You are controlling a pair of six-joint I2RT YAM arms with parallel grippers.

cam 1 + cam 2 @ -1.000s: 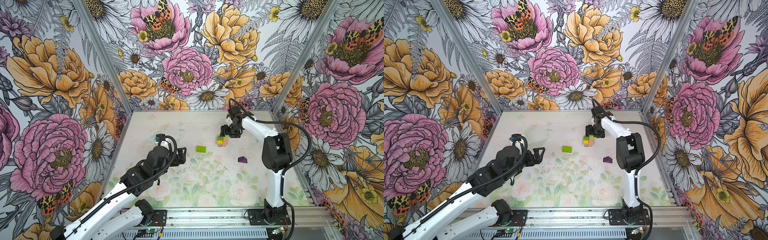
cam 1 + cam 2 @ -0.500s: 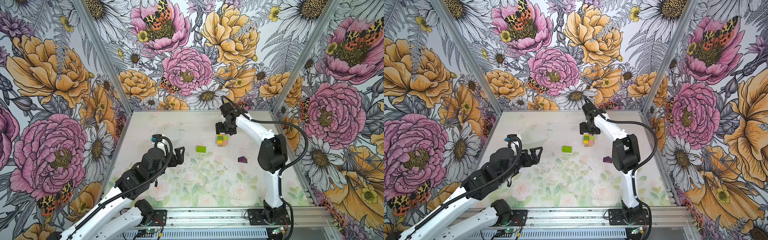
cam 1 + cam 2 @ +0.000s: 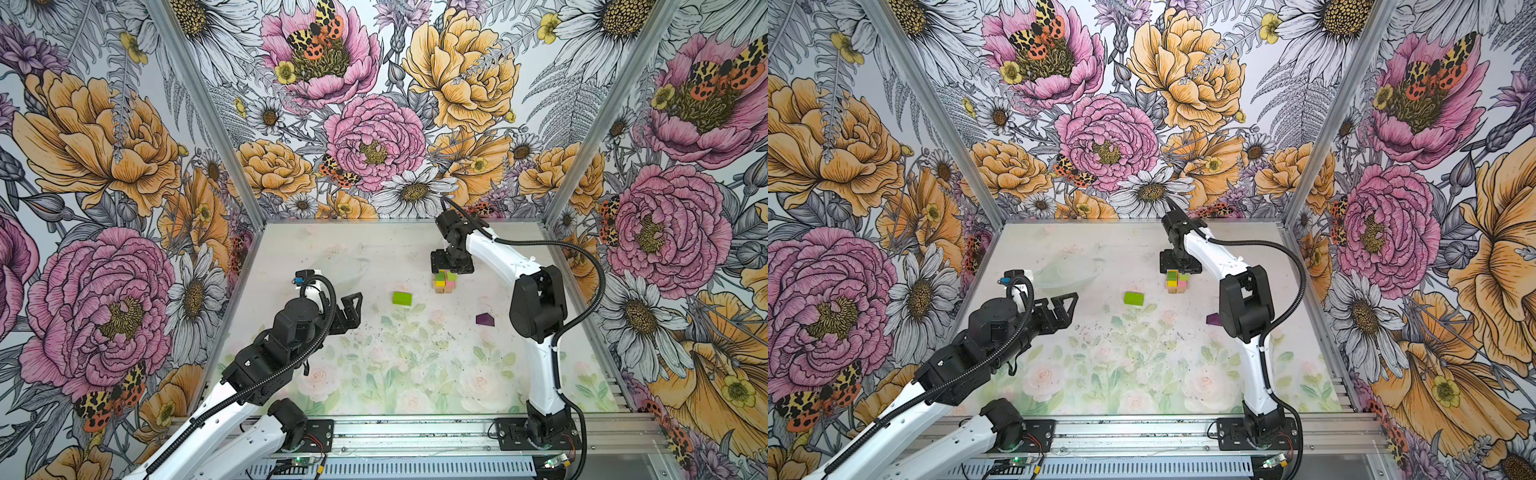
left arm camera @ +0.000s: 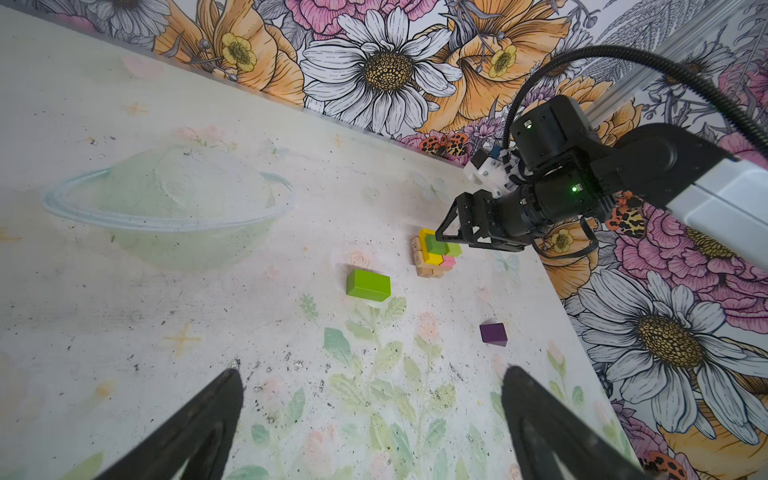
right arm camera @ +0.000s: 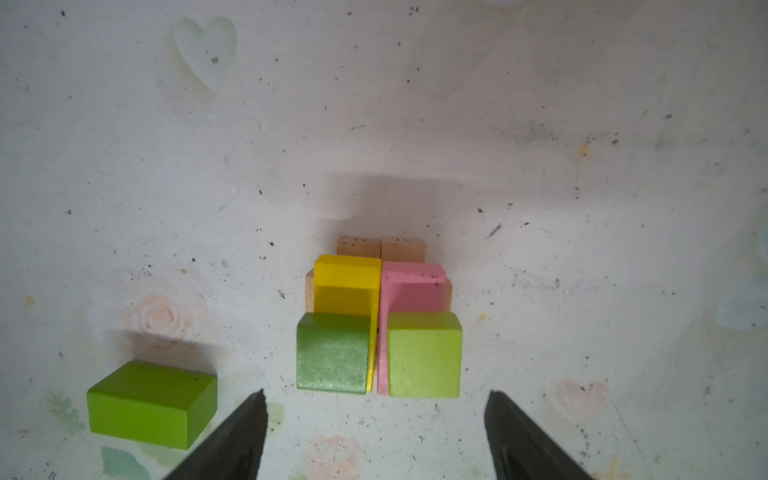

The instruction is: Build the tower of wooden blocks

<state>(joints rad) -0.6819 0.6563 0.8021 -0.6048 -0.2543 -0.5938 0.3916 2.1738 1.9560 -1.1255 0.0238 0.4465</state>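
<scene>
Only right-wrist view: gap between green cubes (image 5: 332, 351)

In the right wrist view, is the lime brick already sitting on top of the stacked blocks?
No, the lime brick lies flat on the table, off to one side of the block tower and not touching it.

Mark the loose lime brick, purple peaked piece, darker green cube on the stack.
Lime wooden brick (image 3: 402, 296), in a top view, top face.
Purple peaked wooden piece (image 3: 485, 319), in a top view, upper face.
Darker green wooden cube (image 5: 332, 353), right wrist view, top face.
</scene>
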